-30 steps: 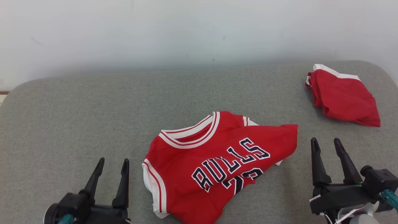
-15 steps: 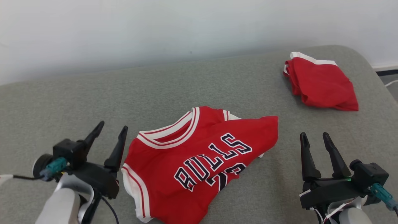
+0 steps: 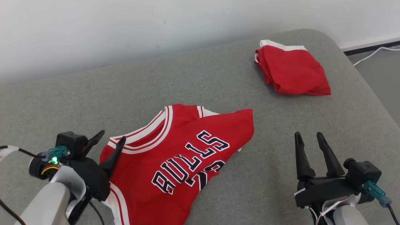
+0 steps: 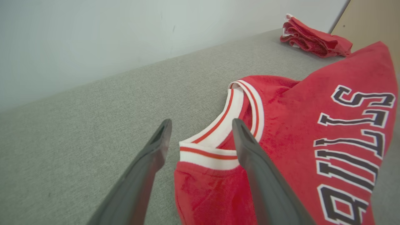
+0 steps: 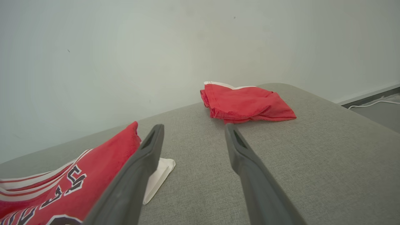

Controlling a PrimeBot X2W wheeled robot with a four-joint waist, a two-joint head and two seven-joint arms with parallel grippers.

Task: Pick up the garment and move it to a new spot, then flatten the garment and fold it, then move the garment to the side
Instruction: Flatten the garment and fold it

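Note:
The garment, a red jersey [image 3: 187, 150] with white trim and BULLS lettering, lies crumpled on the grey padded surface [image 3: 193, 78]. My left gripper [image 3: 111, 137] stands open at the jersey's left collar corner, one finger over the white neckline. In the left wrist view the open fingers [image 4: 201, 122] straddle the collar edge of the jersey [image 4: 297, 125] without closing on it. My right gripper [image 3: 309, 135] is open and empty, to the right of the jersey and apart from it. Through the right wrist view its fingers [image 5: 193, 126] point past the jersey's corner [image 5: 103, 162].
A second red garment [image 3: 292, 70] lies folded at the far right of the surface, also seen as a red bundle [image 5: 247, 103] ahead of the right gripper. A pale wall stands behind. The surface's right edge drops to floor with a white cable [image 3: 372, 53].
The head camera has turned right, shifting the whole picture left. My left arm has swung in to the jersey's collar. Both grippers stay open.

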